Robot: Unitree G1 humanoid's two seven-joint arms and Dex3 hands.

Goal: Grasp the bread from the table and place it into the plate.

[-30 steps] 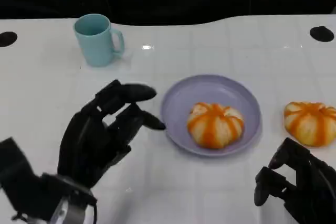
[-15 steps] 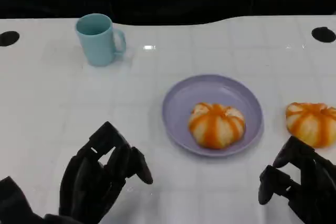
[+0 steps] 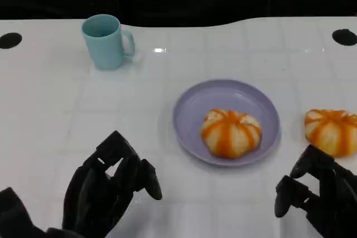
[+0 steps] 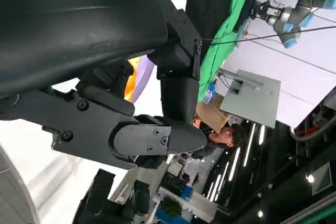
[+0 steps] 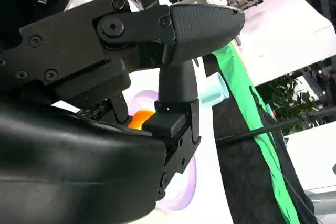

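Note:
A round bread bun with orange stripes [image 3: 231, 132] lies in the lilac plate [image 3: 189, 104] at the table's middle. A second striped bun [image 3: 330, 131] sits on the bare table right of the plate. My left hand [image 3: 109, 190] hangs low at the near left, fingers curled inward, holding nothing. My right hand [image 3: 319, 199] sits at the near right, just in front of the second bun, fingers curled and apart from it. The left wrist view shows my left hand [image 4: 131, 124] with a sliver of bun [image 4: 131, 77] and plate behind it. In the right wrist view, bun [image 5: 139, 119] and plate [image 5: 181, 190] peek past the fingers.
A light blue mug [image 3: 106, 41] stands at the far left of the white table [image 3: 50, 115]. Two dark holes [image 3: 9, 40] [image 3: 344, 37] mark the table's far corners. A person appears in the background of the left wrist view.
My left hand has drawn back from beside the plate toward the near edge and curled its fingers in. The right hand has barely moved.

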